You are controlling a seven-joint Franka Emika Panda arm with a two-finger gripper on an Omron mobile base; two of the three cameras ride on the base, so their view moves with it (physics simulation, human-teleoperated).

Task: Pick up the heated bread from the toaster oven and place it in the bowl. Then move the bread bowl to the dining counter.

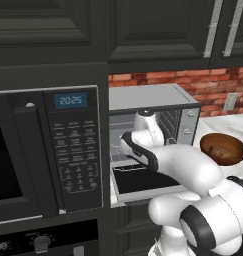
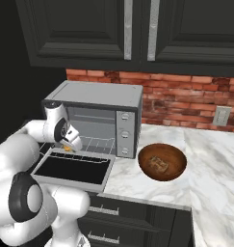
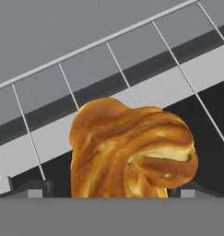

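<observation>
Inside the toaster oven (image 2: pixel 97 113), the bread (image 3: pixel 132 150) sits on the wire rack (image 3: pixel 109 69), with the gripper (image 2: pixel 68 144) spread wide around it. This looks like the pickup; next it should close, lift, and carry to the bowl (image 2: pixel 162 162).

Glossy bread (image 3: pixel 132 152), metal wire rack (image 3: pixel 109 50)
</observation>
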